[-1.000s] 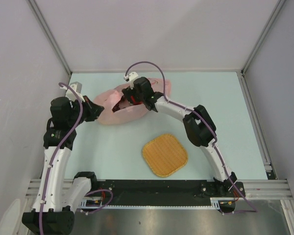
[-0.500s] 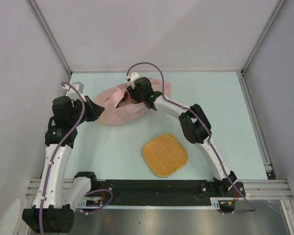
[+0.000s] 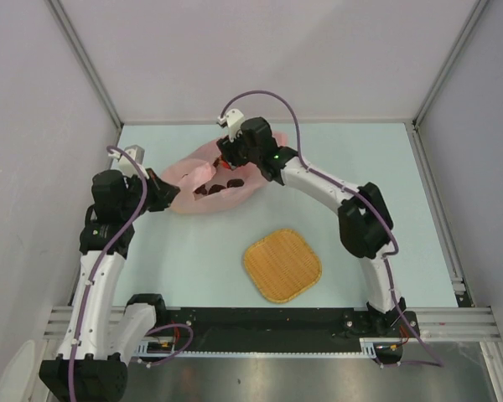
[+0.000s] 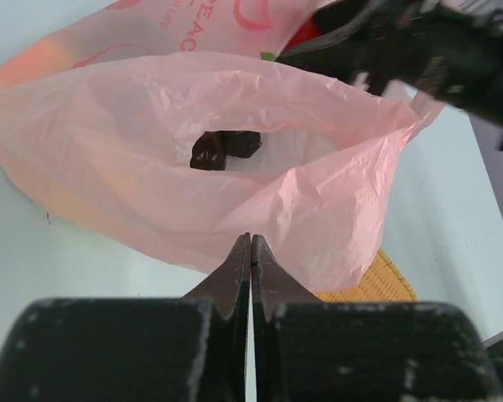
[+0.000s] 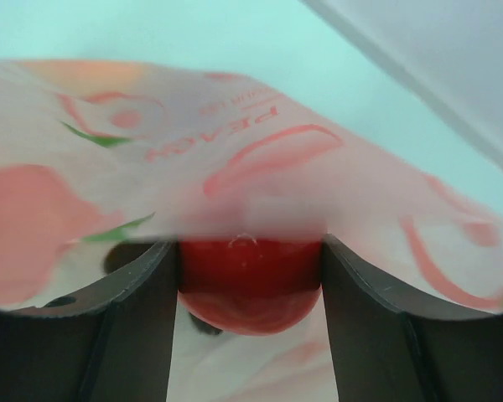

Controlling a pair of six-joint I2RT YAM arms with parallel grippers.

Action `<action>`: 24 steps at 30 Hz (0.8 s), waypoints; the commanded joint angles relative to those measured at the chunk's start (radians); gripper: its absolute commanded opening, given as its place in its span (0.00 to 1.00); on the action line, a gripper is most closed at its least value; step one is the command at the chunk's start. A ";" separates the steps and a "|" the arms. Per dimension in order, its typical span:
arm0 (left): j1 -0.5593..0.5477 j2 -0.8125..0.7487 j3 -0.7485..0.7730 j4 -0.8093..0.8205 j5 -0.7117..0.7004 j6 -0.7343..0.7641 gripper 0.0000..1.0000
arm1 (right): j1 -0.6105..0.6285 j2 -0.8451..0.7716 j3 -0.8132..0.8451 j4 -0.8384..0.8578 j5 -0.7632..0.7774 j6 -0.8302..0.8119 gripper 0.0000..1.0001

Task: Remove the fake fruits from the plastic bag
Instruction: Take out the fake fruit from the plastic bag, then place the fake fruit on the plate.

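Observation:
The pink plastic bag (image 3: 203, 182) lies at the back left of the table, mouth held open. My left gripper (image 3: 169, 195) is shut, empty, above the bag's left end. Three dark plums (image 4: 225, 148) lie inside the bag, seen from above (image 3: 219, 187). My right gripper (image 3: 231, 159) is at the bag's far rim, shut on the red apple (image 5: 250, 280), which sits between its fingers (image 5: 134, 301) just under the printed bag film (image 5: 260, 176). Orange and yellow shapes show faintly through the bag wall (image 4: 33, 63). The grape bunch is not visible.
A woven orange-tan square tray (image 3: 282, 265) sits on the table in front of the bag, its corner showing in the left wrist view (image 4: 373, 285). Grey walls enclose the back and both sides. The right arm (image 3: 344, 201) arches over the table's right half.
My right gripper has lifted up and back from inside the bag to its far rim, with the red apple in it. The bag mouth gapes wider, showing the plums. The left gripper barely moved.

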 commanded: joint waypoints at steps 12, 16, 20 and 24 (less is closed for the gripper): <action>0.008 -0.106 -0.026 0.111 0.016 -0.029 0.00 | 0.153 -0.691 -0.537 -0.133 -0.034 -0.247 0.06; 0.007 -0.115 -0.038 0.173 0.035 -0.018 0.00 | 0.187 -0.861 -0.746 -0.144 0.035 -0.372 0.06; 0.008 -0.101 -0.046 0.207 0.061 -0.017 0.01 | 0.208 -0.949 -0.884 -0.161 0.076 -0.478 0.06; 0.008 -0.084 -0.073 0.256 0.206 -0.021 0.11 | 0.236 -0.972 -1.029 -0.115 0.135 -0.582 0.05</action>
